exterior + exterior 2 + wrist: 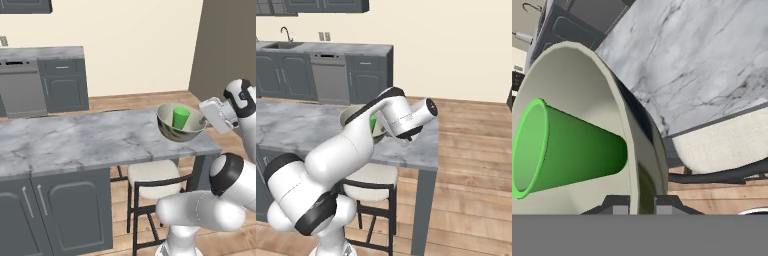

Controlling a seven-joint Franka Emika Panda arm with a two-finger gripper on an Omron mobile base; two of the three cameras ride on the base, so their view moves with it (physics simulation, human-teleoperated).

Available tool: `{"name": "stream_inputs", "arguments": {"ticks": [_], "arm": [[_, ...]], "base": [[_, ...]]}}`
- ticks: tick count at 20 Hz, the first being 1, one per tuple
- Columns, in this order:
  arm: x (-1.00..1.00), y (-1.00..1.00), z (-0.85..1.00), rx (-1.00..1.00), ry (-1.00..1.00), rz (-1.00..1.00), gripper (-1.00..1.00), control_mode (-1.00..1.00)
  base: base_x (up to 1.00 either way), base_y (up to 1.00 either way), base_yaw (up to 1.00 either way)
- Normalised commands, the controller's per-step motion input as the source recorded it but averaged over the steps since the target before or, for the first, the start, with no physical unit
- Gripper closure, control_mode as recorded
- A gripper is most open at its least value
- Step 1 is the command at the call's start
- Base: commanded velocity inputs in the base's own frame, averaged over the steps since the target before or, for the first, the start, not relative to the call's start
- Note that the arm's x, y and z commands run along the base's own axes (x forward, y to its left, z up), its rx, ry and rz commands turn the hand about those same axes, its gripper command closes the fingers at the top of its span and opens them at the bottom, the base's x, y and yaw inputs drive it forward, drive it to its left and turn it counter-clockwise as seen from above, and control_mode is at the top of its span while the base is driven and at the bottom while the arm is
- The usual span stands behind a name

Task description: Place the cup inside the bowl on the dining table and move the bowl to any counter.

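Currently, the two-finger tool [642, 206] is clamped on the rim of the wide metallic grey bowl [170, 129], held above the grey-white marbled desk [90, 142]; the small green cup [180, 117] stands inside.

Glossy white rounded arm [346, 150] segments with dark grey joint bands and small dark claw [643, 206] tips.

Cup [180, 117] bright green. Bowl [170, 128] metallic grey outside, pale cream inside. Counter [90, 140] grey-white marbled w/ dark grey cabinet fronts. Stool [152, 173] seat white, frame black. Floor [471, 200] wood-plank brown.
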Motion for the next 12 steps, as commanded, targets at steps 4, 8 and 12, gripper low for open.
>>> {"name": "stream_inputs", "arguments": {"ticks": [4,8,12], "arm": [[0.00,0.00,0.00,0.00,0.00,0.00,1.00,1.00],[0.00,0.00,0.00,0.00,0.00,0.00,1.00,1.00],[0.00,0.00,0.00,0.00,0.00,0.00,1.00,1.00]], "base": [[-0.53,0.02,0.00],[-0.55,0.20,0.00],[-0.47,0.53,0.00]]}}
